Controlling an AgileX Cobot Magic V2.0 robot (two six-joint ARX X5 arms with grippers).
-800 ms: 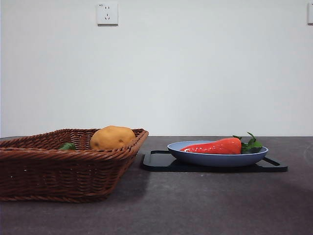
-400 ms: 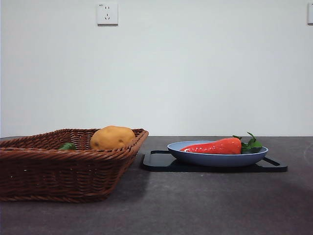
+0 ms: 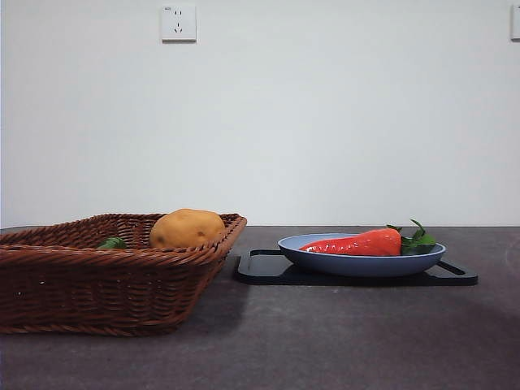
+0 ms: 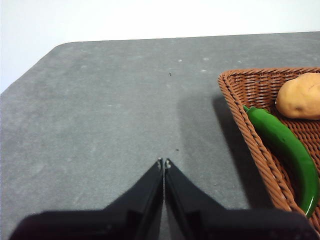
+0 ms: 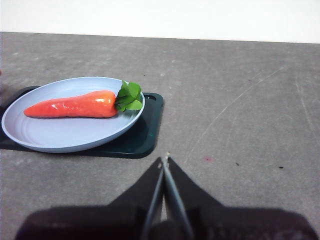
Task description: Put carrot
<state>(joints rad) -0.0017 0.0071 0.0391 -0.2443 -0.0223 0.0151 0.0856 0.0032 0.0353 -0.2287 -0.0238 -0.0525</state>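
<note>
- A glossy red-orange tapered toy carrot [image 3: 357, 243] with a tuft of green leaves is seen lying on its side in a shallow pale-blue round plate [image 3: 325, 262]. The leaves are turned towards the plate's rim nearest the right gripper.
- The plate is carried by a flat black rectangular tray [image 3: 268, 272] on the dark grey counter [image 3: 341, 341].
- Beside the tray stands a brown woven wicker basket [image 3: 97, 292], in which a rounded yellow-brown potato [image 3: 187, 228] and a long green pepper [image 4: 285, 147] are held.
- The right gripper [image 5: 165, 159] is seen with jaws pressed together, empty, above bare counter near the tray's edge.
- The left gripper [image 4: 163, 163] is likewise closed and empty, just outside the basket's rim.
- The carrot appears already placed; both arms are judged to be parked clear.
</note>
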